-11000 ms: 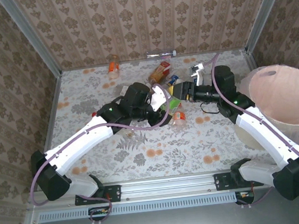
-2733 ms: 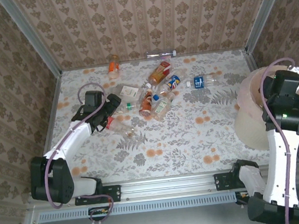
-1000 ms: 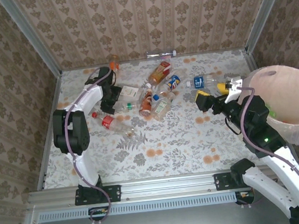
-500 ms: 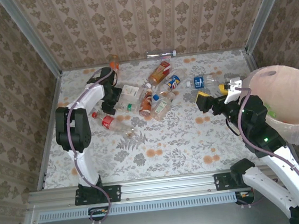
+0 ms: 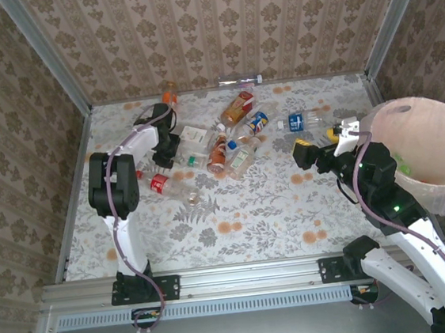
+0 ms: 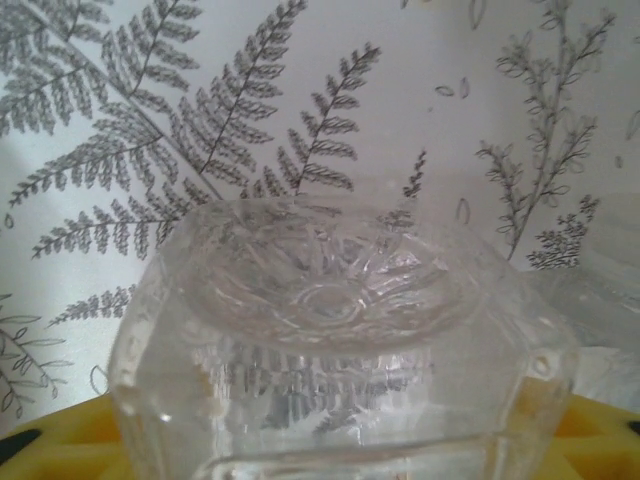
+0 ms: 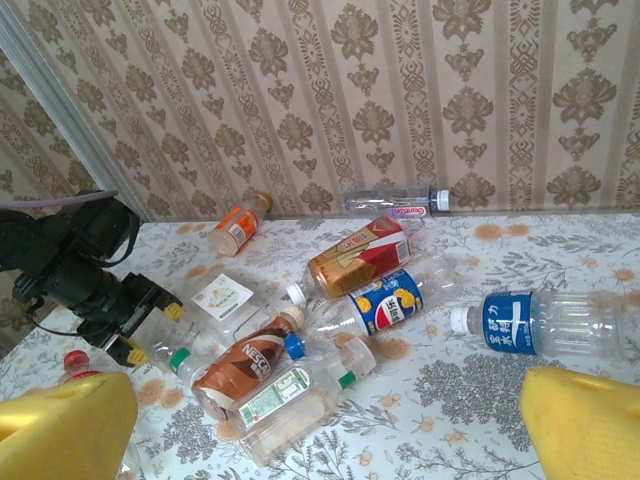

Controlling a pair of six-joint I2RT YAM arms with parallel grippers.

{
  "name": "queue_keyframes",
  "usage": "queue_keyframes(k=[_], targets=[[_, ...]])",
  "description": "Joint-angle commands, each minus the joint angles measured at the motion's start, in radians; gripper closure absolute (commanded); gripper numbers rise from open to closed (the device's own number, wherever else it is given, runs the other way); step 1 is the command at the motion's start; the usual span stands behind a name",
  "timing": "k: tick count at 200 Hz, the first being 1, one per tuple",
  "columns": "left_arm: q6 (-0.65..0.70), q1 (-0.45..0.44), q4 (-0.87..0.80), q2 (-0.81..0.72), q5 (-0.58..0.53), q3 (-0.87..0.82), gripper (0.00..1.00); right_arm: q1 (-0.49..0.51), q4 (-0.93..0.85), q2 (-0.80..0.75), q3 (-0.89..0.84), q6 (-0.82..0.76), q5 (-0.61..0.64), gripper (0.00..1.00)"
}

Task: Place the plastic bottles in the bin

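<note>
Several plastic bottles (image 5: pixel 227 138) lie scattered at the back of the table. My left gripper (image 5: pixel 171 142) is open, its yellow fingers either side of the base of a clear green-capped bottle (image 6: pixel 330 340), also seen from the right wrist (image 7: pixel 222 298). My right gripper (image 5: pixel 315 142) hangs open and empty left of the pinkish-beige bin (image 5: pixel 434 132), facing the pile. In front of it lie a red-gold bottle (image 7: pixel 360 258), a Pepsi bottle (image 7: pixel 388 300), a blue-labelled bottle (image 7: pixel 515 322), a brown Nescafe bottle (image 7: pixel 245 365) and a green-labelled bottle (image 7: pixel 275 398).
An orange-labelled bottle (image 5: pixel 169 98) and a clear bottle (image 5: pixel 241 79) lie against the back wall. A red-capped bottle (image 5: pixel 160 181) lies near the left arm. The bin stands at the table's right edge, with something green (image 5: pixel 402 170) inside. Patterned walls enclose the table.
My left gripper has moved a long way across and down to the green-capped bottle and the left arm's elbow has shifted. The right arm has also moved across.
</note>
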Motion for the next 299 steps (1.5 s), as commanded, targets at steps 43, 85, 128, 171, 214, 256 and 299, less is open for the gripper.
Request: queue_keyframes(k=[43,85,128,171,214,256,299], targets=[[0.154,-0.019,0.120,-0.199,-0.069,-0.074,0.51,0.010,0.053,-0.011,-0.021,0.004,-0.050,0.00],[0.420,-0.075,0.217,-0.395,-0.176,-0.155,0.53,0.019,0.147,0.019,-0.046,0.036,-0.134,0.00],[0.680,-0.162,0.284,-0.555,-0.186,-0.189,0.53,0.037,0.245,0.089,-0.060,0.085,-0.185,0.00],[0.871,-0.298,0.384,-0.639,-0.142,-0.198,0.53,0.092,0.298,0.163,-0.057,0.081,-0.203,0.00],[0.980,-0.392,0.537,-0.663,0.011,-0.209,0.52,0.185,0.341,0.237,-0.050,0.040,-0.197,0.00],[0.999,-0.470,0.580,-0.637,0.121,-0.175,0.53,0.268,0.431,0.317,-0.042,0.013,-0.128,0.00],[0.971,-0.509,0.610,-0.598,0.252,-0.149,0.53,0.277,0.620,0.419,-0.031,0.096,-0.217,0.00]])
